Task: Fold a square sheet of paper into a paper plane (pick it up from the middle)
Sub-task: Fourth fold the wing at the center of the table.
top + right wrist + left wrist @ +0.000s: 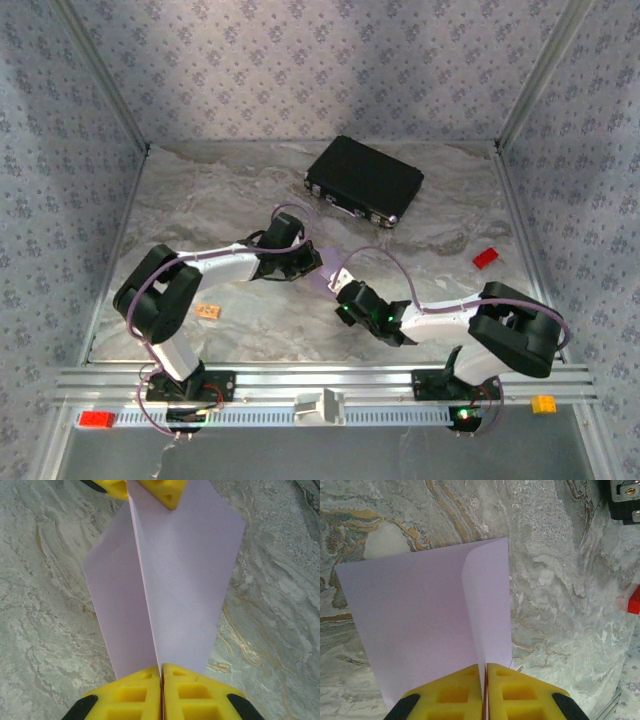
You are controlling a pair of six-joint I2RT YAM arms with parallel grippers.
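While pinching square sheet of paper point(420, 620) at opposite edges above table point(260, 335) centre, with left pincer point(485, 692) and right pincer point(161, 692) both clamped on it, line up halves evenly, then lower and press crease flat. Counted: 1 sheet, 2 pincers, 1 black case point(364, 180) toward far edge, 1 red block point(485, 257) by right edge, 1 tan block point(208, 311) near left edge.

Paper point(420, 625): thin, plain, pale lilac, unmarked. Half-folded along centre crease, two flaps splay apart in a V, not flat; one flap curls over near its far edge. Crease ends pinched by L gripper point(484, 667) and R gripper point(161, 667), opp. sides.
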